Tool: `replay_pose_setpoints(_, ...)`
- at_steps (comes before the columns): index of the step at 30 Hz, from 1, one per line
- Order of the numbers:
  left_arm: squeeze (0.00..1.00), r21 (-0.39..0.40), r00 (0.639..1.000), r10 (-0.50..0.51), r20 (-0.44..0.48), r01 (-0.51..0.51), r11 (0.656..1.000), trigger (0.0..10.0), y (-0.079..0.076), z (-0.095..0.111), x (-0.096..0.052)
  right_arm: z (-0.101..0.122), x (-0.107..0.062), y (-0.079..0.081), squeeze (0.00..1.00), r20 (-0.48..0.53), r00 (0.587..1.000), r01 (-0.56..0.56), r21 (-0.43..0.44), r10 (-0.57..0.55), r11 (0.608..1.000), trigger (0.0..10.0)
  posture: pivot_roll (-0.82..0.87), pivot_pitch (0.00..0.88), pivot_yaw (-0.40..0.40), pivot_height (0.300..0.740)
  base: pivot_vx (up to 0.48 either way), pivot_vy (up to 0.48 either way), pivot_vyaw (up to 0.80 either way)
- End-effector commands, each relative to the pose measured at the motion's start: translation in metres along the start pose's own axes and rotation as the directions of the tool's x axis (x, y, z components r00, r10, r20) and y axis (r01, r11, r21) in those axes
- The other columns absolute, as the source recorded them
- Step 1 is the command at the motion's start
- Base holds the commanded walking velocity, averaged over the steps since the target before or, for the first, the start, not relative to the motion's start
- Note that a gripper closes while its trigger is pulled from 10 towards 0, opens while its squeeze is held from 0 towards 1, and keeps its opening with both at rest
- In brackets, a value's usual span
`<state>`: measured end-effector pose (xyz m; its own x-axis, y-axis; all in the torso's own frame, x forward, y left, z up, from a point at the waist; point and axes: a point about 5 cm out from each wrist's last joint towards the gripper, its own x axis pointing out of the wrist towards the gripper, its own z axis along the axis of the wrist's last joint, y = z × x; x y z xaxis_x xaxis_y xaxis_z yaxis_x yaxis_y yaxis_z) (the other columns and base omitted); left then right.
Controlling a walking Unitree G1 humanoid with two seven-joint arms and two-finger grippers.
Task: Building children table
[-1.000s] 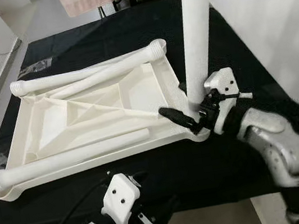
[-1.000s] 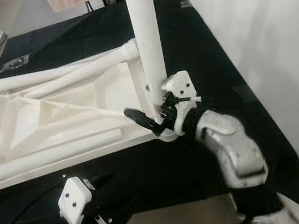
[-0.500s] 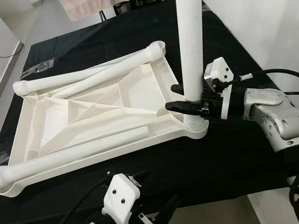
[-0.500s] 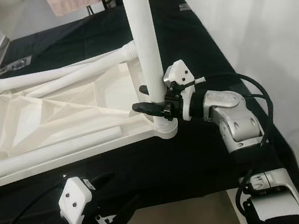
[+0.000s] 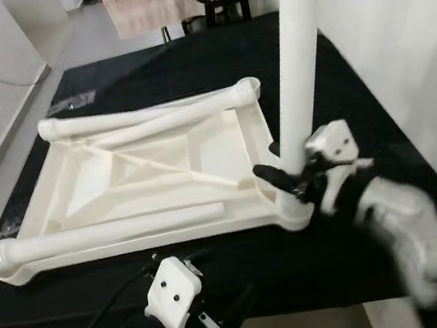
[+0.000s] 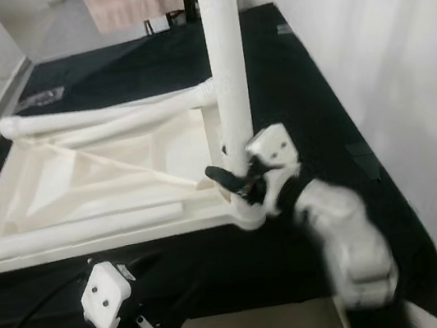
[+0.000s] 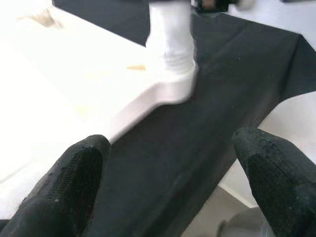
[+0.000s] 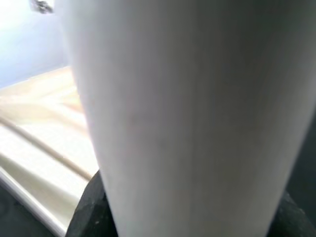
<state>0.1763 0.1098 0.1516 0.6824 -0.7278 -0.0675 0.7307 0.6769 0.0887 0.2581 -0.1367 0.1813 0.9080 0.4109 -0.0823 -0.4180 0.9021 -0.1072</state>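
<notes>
Left eye view: white moulded plastic tabletop (image 5: 150,175) lay upside down on the black cloth-covered table (image 5: 186,61), ribbed underside up, shaped like a shallow tray. Inside it, three loose round legs (image 5: 120,228) rested flat — one along the near edge, two crossing at the far end. Upright leg (image 5: 296,52) stood in the near right corner socket (image 5: 293,214), smooth, tubular, tapering slightly. Right gripper (image 5: 283,180) clenched around that leg just above the socket, arm blurred. Left gripper (image 5: 226,317) hung low below the table's near edge, over pale floor.

Right eye view: same layout; upright leg (image 6: 226,54) rose out of frame, right gripper (image 6: 233,180) wrapped on its base, tabletop (image 6: 96,179) matte white against the dark cloth.

Left wrist view: two black textured fingertips (image 7: 74,173) spread wide apart, grasping nothing; beyond them the corner socket (image 7: 170,84) with the leg's ringed base, standing on black cloth (image 7: 217,98).

Right wrist view: upright leg (image 8: 187,113) pressed close, smooth white cylinder, with black finger pads (image 8: 89,212) hugging both sides; ribbed tabletop (image 8: 34,133) just behind.
</notes>
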Motion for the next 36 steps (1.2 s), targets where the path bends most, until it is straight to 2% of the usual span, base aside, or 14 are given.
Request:
replay_pose_setpoints(1, 0.00, 0.009, 0.999, 0.040, -0.024, -0.040, 0.999, 10.0, 0.005, -0.007, -0.002, -0.043, -0.008, 0.004, 0.00, -0.272, 0.957, 0.118, 0.067, -0.096, 0.991, 0.0, -0.05, 0.109, 0.087, 0.740, 0.000, 0.000, 0.00)
replay_pose_setpoints(7, 0.00, 0.004, 0.999, 0.044, -0.010, -0.044, 0.999, 10.0, 0.009, -0.010, 0.005, -0.047, 0.006, 0.001, 0.00, -0.249, 0.964, 0.105, 0.030, -0.094, 0.994, 0.0, -0.04, 0.069, 0.075, 0.740, 0.000, 0.000, 0.00)
replay_pose_setpoints(8, 0.00, 0.003, 0.999, 0.048, -0.003, -0.048, 0.999, 10.0, 0.011, -0.011, 0.007, -0.047, 0.010, -0.001, 0.00, -0.242, 0.966, 0.103, 0.027, -0.093, 0.994, 10.0, -0.03, 0.059, 0.073, 0.740, 0.000, 0.000, 0.00)
replay_pose_setpoints(11, 0.00, 0.002, 0.999, 0.051, 0.002, -0.051, 0.999, 10.0, 0.012, -0.011, 0.008, -0.047, 0.013, -0.002, 0.00, -0.240, 0.966, 0.103, 0.030, -0.093, 0.994, 10.0, -0.03, 0.058, 0.074, 0.740, 0.000, 0.000, 0.00)
replay_pose_setpoints(12, 0.00, 0.002, 0.998, 0.055, 0.009, -0.055, 0.998, 10.0, 0.014, -0.012, 0.010, -0.042, 0.017, -0.006, 0.70, -0.215, 0.973, 0.094, 0.039, -0.083, 0.995, 10.0, -0.03, 0.053, 0.073, 0.740, 0.000, 0.000, 0.00)
replay_pose_setpoints(13, 0.00, 0.002, 0.998, 0.055, 0.016, -0.055, 0.998, 10.0, 0.015, -0.012, 0.011, -0.036, 0.022, -0.011, 1.00, -0.176, 0.983, 0.071, 0.080, -0.056, 0.994, 10.0, -0.03, 0.051, 0.071, 0.740, 0.000, 0.000, 0.00)
replay_pose_setpoints(21, 0.00, -0.001, 0.999, 0.045, 0.031, -0.045, 0.999, 10.0, 0.017, -0.013, 0.016, -0.011, 0.036, -0.019, 1.00, -0.001, 0.993, -0.117, 0.102, 0.117, 0.988, 10.0, -0.02, 0.044, 0.066, 0.740, 0.000, 0.000, 0.00)
replay_pose_setpoints(22, 0.00, -0.006, 0.999, 0.038, 0.036, -0.038, 0.999, 10.0, 0.016, -0.013, 0.017, -0.001, 0.040, -0.025, 0.00, 0.049, 0.968, -0.250, 0.070, 0.247, 0.966, 10.0, -0.01, 0.037, 0.059, 0.740, 0.000, 0.000, 0.00)
replay_pose_setpoints(23, 0.00, -0.011, 0.999, 0.029, 0.042, -0.029, 1.000, 10.0, 0.016, -0.013, 0.020, 0.006, 0.043, -0.032, 0.00, 0.072, 0.927, -0.370, 0.022, 0.367, 0.929, 10.0, 0.00, 0.032, 0.048, 0.740, 0.000, 0.000, 0.00)
replay_pose_setpoints(28, 0.00, -0.022, 0.998, 0.015, 0.056, -0.014, 1.000, 10.0, 0.016, -0.015, 0.024, 0.015, 0.049, -0.042, 0.00, 0.055, 0.825, -0.560, -0.053, 0.563, 0.827, 10.0, 0.01, 0.022, 0.037, 0.740, 0.000, 0.000, 0.00)
replay_pose_setpoints(32, 0.00, -0.026, 0.998, 0.012, 0.061, -0.010, 1.000, 10.0, 0.016, -0.015, 0.026, 0.016, 0.057, -0.047, 0.00, 0.037, 0.797, -0.601, -0.061, 0.603, 0.797, 10.0, 0.02, 0.014, 0.028, 0.740, 0.000, 0.000, 0.00)
replay_pose_setpoints(33, 0.00, -0.027, 0.998, 0.011, 0.063, -0.010, 1.000, 10.0, 0.016, -0.016, 0.027, 0.018, 0.062, -0.050, 0.00, 0.043, 0.797, -0.601, -0.055, 0.603, 0.798, 8.5, 0.03, 0.012, 0.025, 0.740, 0.000, 0.000, 0.00)
replay_pose_setpoints(34, 0.00, -0.028, 0.998, 0.012, 0.065, -0.010, 1.000, 10.0, 0.016, -0.016, 0.029, 0.021, 0.067, -0.053, 0.00, 0.054, 0.789, -0.611, -0.047, 0.612, 0.791, 0.0, 0.03, 0.009, 0.023, 0.740, 0.000, 0.000, 0.00)
replay_pose_setpoints(36, 0.00, -0.028, 0.998, 0.013, 0.066, -0.011, 1.000, 10.0, 0.016, -0.016, 0.029, 0.021, 0.068, -0.054, 0.00, 0.054, 0.782, -0.620, -0.046, 0.622, 0.783, 0.0, 0.03, 0.009, 0.023, 0.740, 0.000, 0.000, 0.00)
